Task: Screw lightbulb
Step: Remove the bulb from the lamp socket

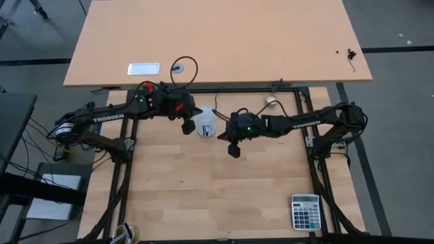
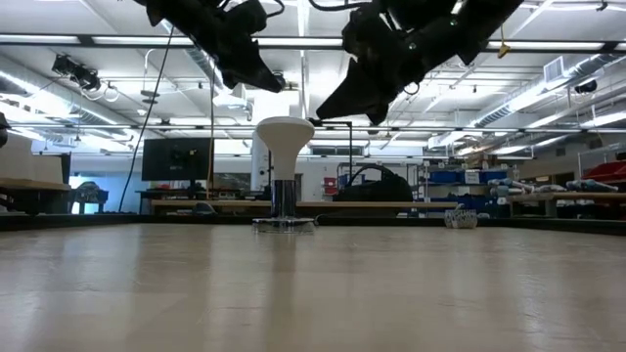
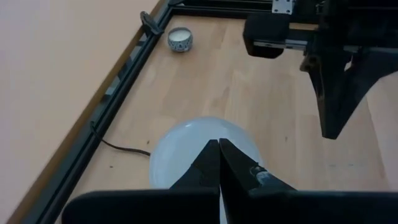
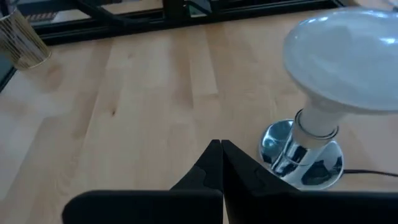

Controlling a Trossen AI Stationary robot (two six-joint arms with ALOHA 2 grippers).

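Lightbulb [image 2: 284,137] stands upright, neck in the chrome socket [image 4: 301,155] mid-table; my left gripper [image 3: 219,177] and right gripper [image 4: 221,171] hover either side above it, fingers pressed together, empty, so next I'd open and grasp the head to turn.

White lightbulb [image 2: 284,137] stands upright — neck down (in a socket [image 4: 301,155]).

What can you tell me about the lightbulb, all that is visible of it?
The lightbulb is matte white, with a wide rounded head tapering to a narrow neck. It stands upright, neck down, in a shiny metal socket base on the wooden table. A black cord runs from the base. Both grippers, left and right, are shut and touch nothing.
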